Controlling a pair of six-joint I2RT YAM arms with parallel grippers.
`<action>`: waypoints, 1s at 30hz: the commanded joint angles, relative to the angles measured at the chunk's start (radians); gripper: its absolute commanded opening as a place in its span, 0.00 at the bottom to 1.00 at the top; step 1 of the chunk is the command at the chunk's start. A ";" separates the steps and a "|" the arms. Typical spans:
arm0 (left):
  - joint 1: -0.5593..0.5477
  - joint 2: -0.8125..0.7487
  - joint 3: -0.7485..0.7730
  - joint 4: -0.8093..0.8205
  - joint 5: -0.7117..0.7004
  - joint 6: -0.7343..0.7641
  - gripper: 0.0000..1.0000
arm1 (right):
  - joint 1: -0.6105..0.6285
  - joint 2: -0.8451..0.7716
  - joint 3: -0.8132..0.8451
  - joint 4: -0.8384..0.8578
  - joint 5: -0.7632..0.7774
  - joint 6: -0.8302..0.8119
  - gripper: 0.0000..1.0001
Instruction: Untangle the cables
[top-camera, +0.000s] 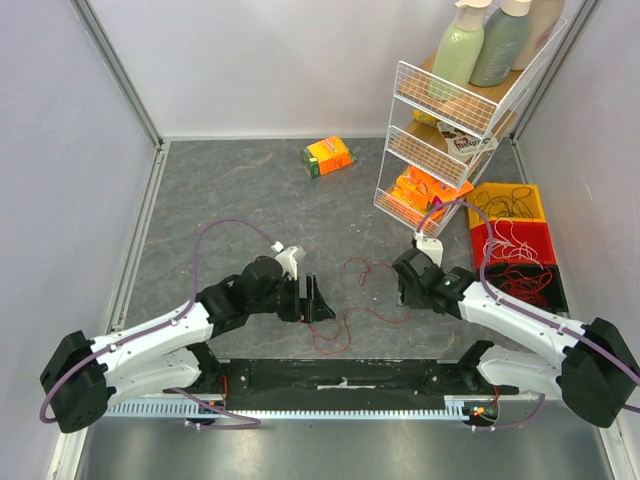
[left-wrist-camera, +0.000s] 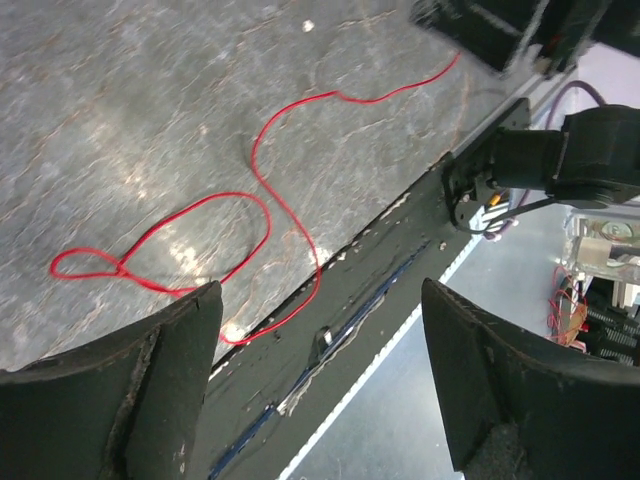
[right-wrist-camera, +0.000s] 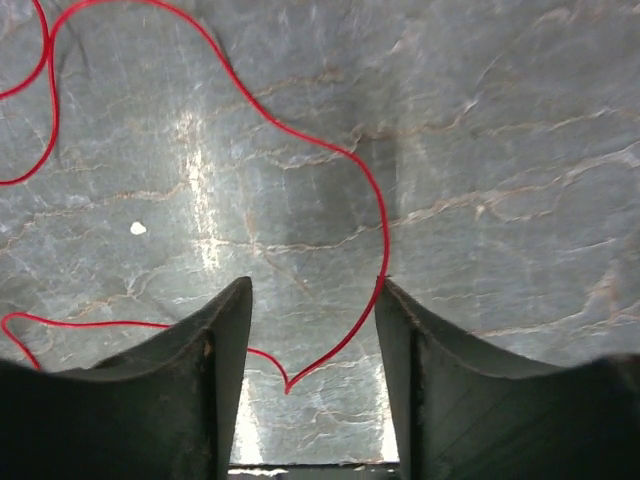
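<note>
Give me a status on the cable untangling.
Done: one red cable lies spread across the table, with a few loops left in it. In hand: nothing is gripped. The right gripper is open astride that cable, and the left gripper is open near it. Left: black cables, white cables and a red tangle sit bundled in the bins.

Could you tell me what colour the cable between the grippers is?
Red cable, clearest in the left wrist view.
</note>
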 joint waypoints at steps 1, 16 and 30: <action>-0.031 0.005 0.034 0.194 -0.026 0.044 0.88 | 0.011 -0.013 -0.030 0.092 -0.090 0.025 0.49; -0.039 -0.209 0.159 0.325 -0.033 0.454 0.99 | 0.115 -0.047 0.389 0.188 -0.686 -0.360 0.00; -0.042 -0.009 0.169 0.440 0.194 0.494 0.91 | 0.116 0.008 0.686 0.264 -0.710 -0.219 0.00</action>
